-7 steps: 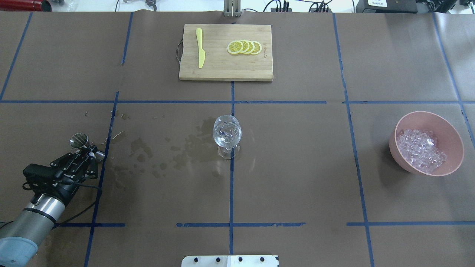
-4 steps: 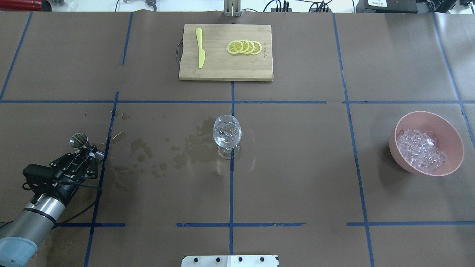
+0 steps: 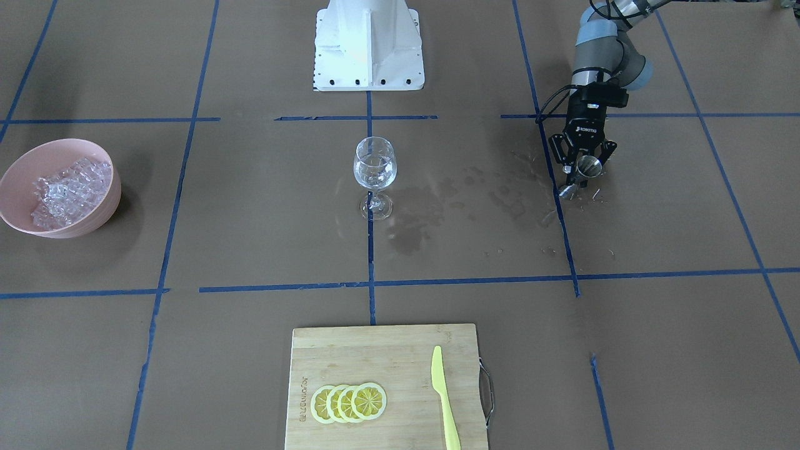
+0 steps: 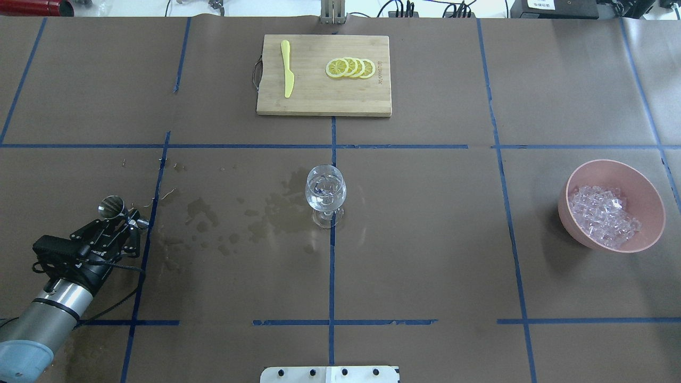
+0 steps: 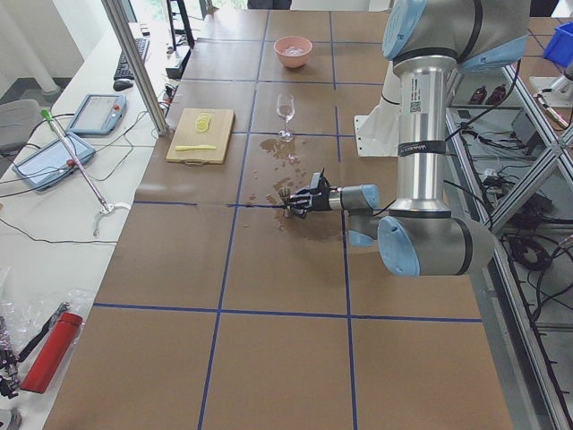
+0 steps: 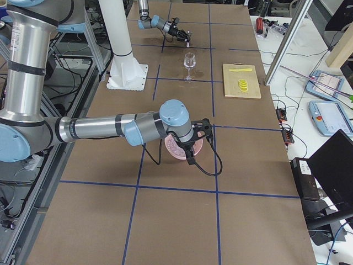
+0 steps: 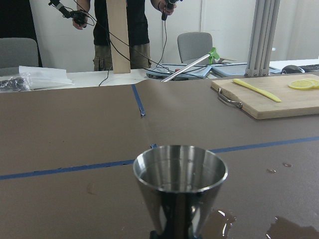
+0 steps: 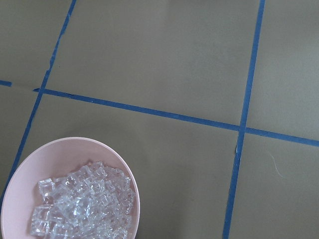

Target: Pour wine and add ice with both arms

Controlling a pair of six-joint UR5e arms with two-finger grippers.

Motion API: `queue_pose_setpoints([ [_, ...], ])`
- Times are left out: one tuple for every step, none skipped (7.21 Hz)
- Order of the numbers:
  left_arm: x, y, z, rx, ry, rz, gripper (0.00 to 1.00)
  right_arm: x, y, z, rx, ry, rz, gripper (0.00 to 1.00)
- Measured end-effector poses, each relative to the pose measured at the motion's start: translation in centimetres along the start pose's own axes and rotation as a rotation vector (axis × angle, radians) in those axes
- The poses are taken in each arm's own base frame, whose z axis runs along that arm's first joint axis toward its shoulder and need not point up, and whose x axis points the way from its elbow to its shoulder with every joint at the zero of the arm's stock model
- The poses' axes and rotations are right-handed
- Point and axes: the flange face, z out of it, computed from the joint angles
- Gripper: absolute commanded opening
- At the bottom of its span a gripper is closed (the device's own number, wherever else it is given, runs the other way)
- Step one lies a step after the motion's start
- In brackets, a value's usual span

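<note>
My left gripper (image 4: 126, 217) is opening around a steel jigger (image 4: 111, 206) low over the table's left side; it also shows in the front view (image 3: 584, 170). The left wrist view shows the jigger (image 7: 180, 185) upright, and I cannot tell if it holds liquid. A stemmed wine glass (image 4: 325, 192) stands at the centre with a little clear wine in it. The ice (image 4: 604, 215) is heaped in a pink bowl (image 4: 652, 213) at the right. My right gripper (image 6: 190, 144) shows only in the right side view, above the bowl; it is open. The right wrist view shows the ice (image 8: 82, 201) below.
A wooden cutting board (image 4: 323, 101) with lemon slices (image 4: 350, 68) and a yellow knife (image 4: 287, 68) lies at the far middle. Dark wet stains (image 4: 266, 215) spread on the brown paper between the jigger and the glass. The white pedestal base (image 3: 369, 44) stands in front of the glass.
My left gripper has opened slightly with the jigger in it. The glass, bowl and board have not moved.
</note>
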Motion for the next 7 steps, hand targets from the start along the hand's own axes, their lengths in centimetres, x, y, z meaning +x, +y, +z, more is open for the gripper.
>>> queue_pose_setpoints([
  [0.0,0.0,0.0,0.001,-0.001,0.001,0.58,0.0,0.0,0.0,0.0,0.0,0.0,1.0],
  [-0.1,0.0,0.0,0.0,-0.001,0.002,0.72,0.0,0.0,0.0,0.0,0.0,0.0,1.0],
  [-0.1,0.0,0.0,0.001,-0.002,0.001,0.92,0.0,0.0,0.0,0.0,0.0,0.0,1.0],
  [-0.2,-0.3,-0.1,0.014,-0.003,-0.009,0.99,0.0,0.0,0.0,-0.001,-0.001,0.001,1.0],
  [-0.6,-0.8,-0.3,0.048,-0.009,-0.031,0.99,0.0,0.0,0.0,-0.001,-0.001,0.001,1.0],
  [-1.2,-1.5,-0.6,0.089,-0.016,-0.058,0.99,0.0,0.0,0.0,0.0,0.0,0.001,1.0],
  [-1.5,-2.3,-0.9,0.126,-0.02,-0.077,0.99,0.0,0.0,0.0,0.0,0.0,0.001,1.0],
])
